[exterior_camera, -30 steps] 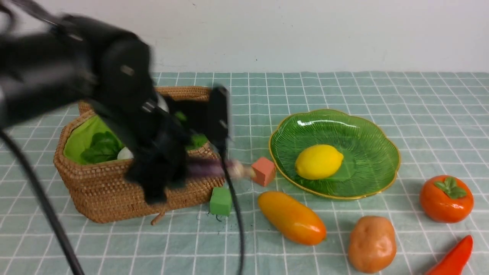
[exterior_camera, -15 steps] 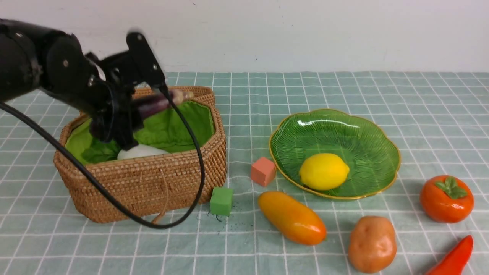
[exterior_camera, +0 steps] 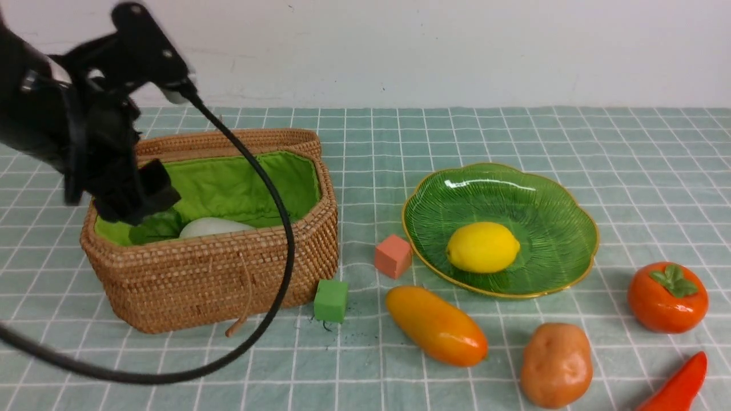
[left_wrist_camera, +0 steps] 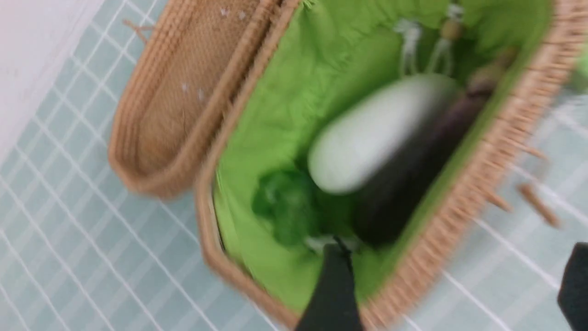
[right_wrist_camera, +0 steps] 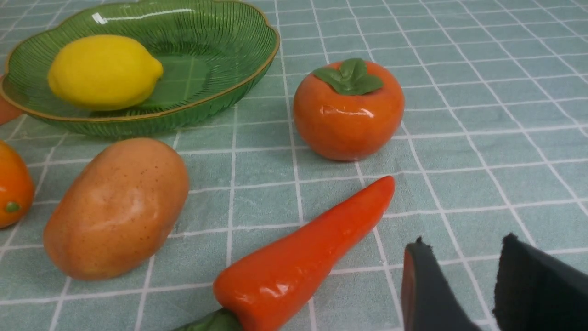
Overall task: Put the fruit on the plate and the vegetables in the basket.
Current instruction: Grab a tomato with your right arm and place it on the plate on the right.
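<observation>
Left gripper (left_wrist_camera: pixel 454 276), holding eggplant (left_wrist_camera: pixel 413 170) a moment earlier, now raised over basket (exterior_camera: pixel 228 274), jaws apart, empty. Eggplant inside beside radish (left_wrist_camera: pixel 372 138). Lemon (exterior_camera: pixel 482 247) on plate (exterior_camera: pixel 514 191). Right gripper (right_wrist_camera: pixel 464 248) parted, empty. Mango (exterior_camera: pixel 437 325), persimmon (exterior_camera: pixel 667 297), potato (exterior_camera: pixel 555 365), pepper (right_wrist_camera: pixel 303 257) remain on desk (exterior_camera: pixel 628 148).

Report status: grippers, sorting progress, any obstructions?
Left gripper open, empty, above basket's left end; right gripper open, empty, near pepper. Radish, eggplant in basket; lemon on plate. Mango, persimmon, potato, pepper out on cloth. No obstruction seen.
</observation>
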